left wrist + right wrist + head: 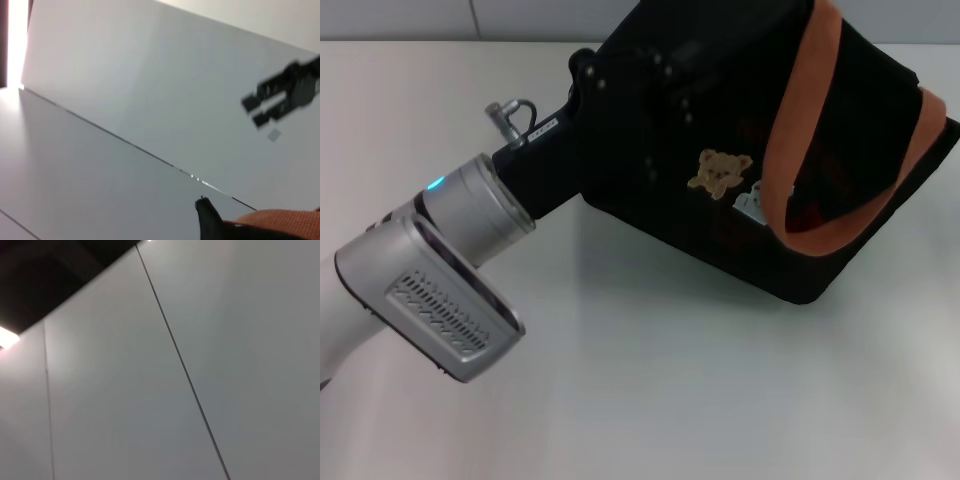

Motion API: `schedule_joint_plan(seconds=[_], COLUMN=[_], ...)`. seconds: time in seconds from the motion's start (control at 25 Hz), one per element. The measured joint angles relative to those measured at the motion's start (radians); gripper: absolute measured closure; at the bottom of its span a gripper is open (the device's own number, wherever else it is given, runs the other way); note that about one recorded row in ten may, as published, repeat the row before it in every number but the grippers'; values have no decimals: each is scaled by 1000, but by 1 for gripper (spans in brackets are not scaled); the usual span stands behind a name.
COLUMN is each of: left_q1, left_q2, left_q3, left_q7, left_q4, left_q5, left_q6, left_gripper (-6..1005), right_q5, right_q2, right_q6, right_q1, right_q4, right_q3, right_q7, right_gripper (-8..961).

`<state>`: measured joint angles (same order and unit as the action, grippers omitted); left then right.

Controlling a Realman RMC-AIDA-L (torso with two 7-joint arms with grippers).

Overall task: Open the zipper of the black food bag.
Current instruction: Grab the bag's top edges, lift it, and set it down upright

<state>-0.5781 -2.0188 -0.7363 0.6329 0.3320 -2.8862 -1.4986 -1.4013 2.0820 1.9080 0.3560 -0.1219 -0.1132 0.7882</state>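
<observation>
The left gripper (620, 90) is closed on the black food bag (720, 215), jaws hidden; the zipper must be found next.

White tabletop (650, 380), pale panelled wall (150, 75) with thin seams

No readable text shows anywhere; the black food bag (740, 150) bears only bear patches
</observation>
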Motion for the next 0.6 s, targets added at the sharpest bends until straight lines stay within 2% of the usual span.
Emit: schedule_joint_plan(seconds=[0.16,0.2,0.36,0.6], left_q1=[-31,-31,-49,-58], left_q2=[-5,-5,-11,-14], left_q3=[-2,-2,-6,-9], left_q7=[32,32,40,41], left_q4=[-8,-8,-15,-21], left_q5=[-2,-2,-2,-3], left_q6=[-9,-9,0,1], left_gripper=[886,886,887,911], right_q5=[-25,-25,-71,-72], right_q2=[3,3,2,1], right_q6=[-201,-201,-379,-469], right_q1=[80,80,131,117], right_q4=[37,37,42,38], right_q3=[-29,-29,-129,-154], right_q7=[-35,-35,-43,-32], right_gripper=[116,116,116,116])
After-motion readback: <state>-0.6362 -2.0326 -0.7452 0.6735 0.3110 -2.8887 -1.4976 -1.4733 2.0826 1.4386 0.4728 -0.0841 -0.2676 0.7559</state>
